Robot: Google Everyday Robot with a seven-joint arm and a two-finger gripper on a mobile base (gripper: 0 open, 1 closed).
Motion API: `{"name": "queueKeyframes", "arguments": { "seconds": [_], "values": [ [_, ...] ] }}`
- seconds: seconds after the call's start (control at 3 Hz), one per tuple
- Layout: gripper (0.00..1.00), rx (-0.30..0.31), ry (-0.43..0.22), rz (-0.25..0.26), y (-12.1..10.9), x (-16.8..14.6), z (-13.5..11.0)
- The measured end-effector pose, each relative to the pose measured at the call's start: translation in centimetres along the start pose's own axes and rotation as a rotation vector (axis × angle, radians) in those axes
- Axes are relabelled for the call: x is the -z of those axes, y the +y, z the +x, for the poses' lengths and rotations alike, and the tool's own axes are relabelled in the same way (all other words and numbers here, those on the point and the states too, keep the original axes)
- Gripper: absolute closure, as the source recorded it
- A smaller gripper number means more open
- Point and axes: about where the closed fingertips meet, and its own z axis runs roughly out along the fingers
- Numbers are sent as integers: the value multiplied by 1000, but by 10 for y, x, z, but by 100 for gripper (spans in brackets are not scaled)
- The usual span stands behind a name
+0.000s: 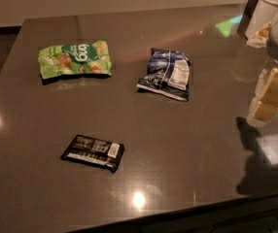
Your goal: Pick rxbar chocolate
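- Three packets lie on the dark glossy table, all well apart from one another.
- rxbar chocolate: small flat black bar wrapper with white print and a white label patch near its right end. It lies flat and slightly skewed at front left, the closest packet to the table's near edge, with nothing touching it.
- green snack bag: white lettering, lying flat at far left.
- dark blue and white snack bag: crumpled, lying around the far middle, to the right of the green one.
- gripper: I see it at the right edge of the view, cream-coloured, over the table's right side and well apart from the rxbar chocolate. It is wide open.
- dark shadow sits on the table below the gripper.
- white rounded object sits at the far right corner; I can't tell what it is.
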Motion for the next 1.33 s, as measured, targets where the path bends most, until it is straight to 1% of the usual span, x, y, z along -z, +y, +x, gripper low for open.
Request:
{"name": "queueKeyframes", "arguments": {
  "seconds": [0.33,0.67,1.0,1.33],
  "values": [
    [0,1,-3,2,0,1,-1],
    [0,25,-52,0,2,-3,-22],
    [0,75,-116,-16,9,-13,-62],
    [0,135,-167,-34,19,-21,-103]
  ]
}}
